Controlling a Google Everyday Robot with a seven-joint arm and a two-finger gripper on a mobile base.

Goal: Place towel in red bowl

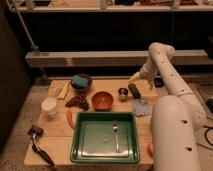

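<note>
Lying flat: towel [141, 107] | jaws apart, behind it, far right

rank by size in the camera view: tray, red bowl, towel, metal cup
1. tray
2. red bowl and towel: about alike, not ranked
3. metal cup
The gripper is behind the cup, to its right.
</note>
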